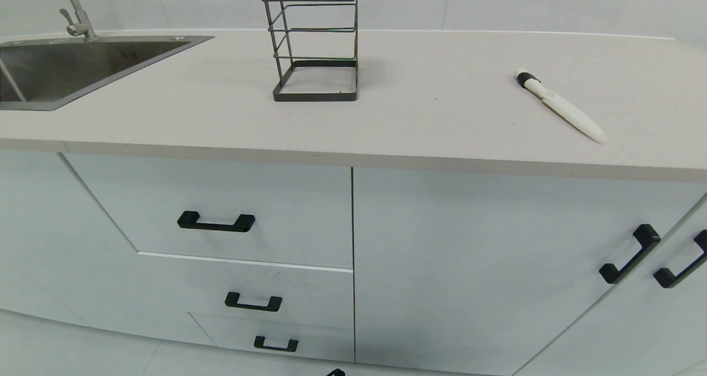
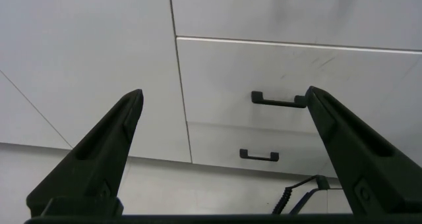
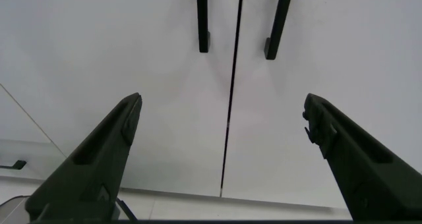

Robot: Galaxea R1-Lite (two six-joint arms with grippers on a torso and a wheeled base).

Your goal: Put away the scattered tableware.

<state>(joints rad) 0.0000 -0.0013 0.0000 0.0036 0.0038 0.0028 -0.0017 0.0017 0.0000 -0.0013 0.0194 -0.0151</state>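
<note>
pale countertop (image 1: 442, 116): steel sink (image 1: 66, 72) at its left end, black wire rack (image 1: 315, 96) mid-counter, white black-tipped utensil (image 1: 560, 107) lying well to the right. left gripper (image 2: 224, 92) spread wide before the drawers (image 2: 277, 66); right gripper (image 3: 222, 99) equally wide before the cabinet doors (image 3: 132, 53).

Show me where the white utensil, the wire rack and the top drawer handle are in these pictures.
white utensil (image 1: 560, 107): head view, middle of its white body.
wire rack (image 1: 315, 96): head view, front bar of its base.
top drawer handle (image 1: 215, 227): head view, middle of the black bar.
</note>
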